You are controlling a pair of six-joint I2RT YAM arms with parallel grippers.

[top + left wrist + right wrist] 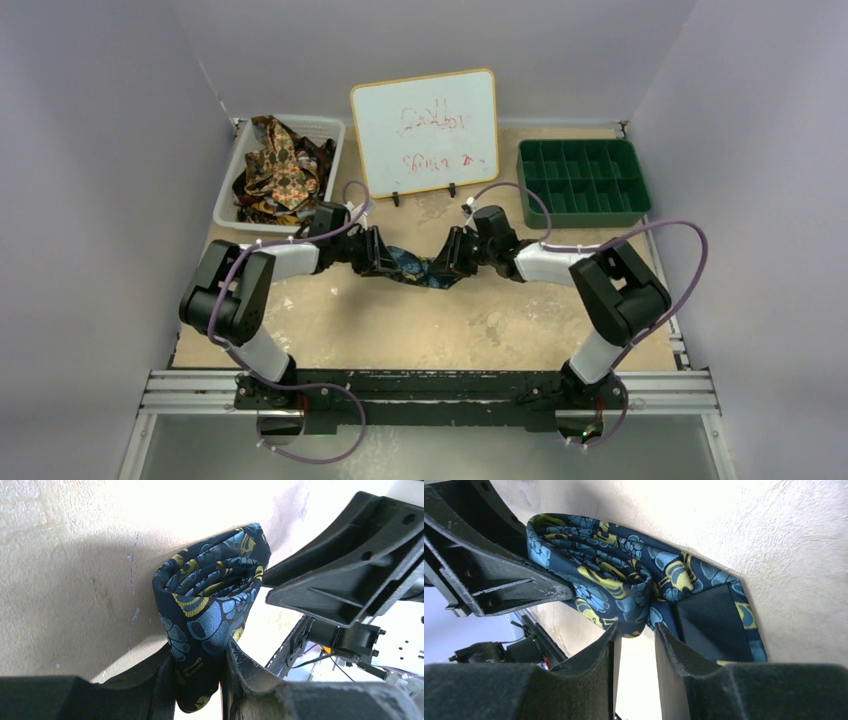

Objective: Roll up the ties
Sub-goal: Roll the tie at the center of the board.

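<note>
A dark navy tie (420, 268) with blue and gold print lies bunched on the table between my two grippers. In the left wrist view the tie (210, 595) is wound into a loose roll. My left gripper (200, 665) is shut on its lower end. It is at the tie's left end in the top view (388, 258). My right gripper (635, 632) has a fold of the tie (614, 575) between its fingertips, with the jaws narrowly apart behind it. It is at the tie's right end in the top view (448, 262). The tie's lined tail lies flat to the right.
A white basket (225, 200) at the back left holds several other ties (280, 165) in brown, gold and red. A whiteboard (425, 130) stands at the back middle. A green compartment tray (580, 180) sits at the back right.
</note>
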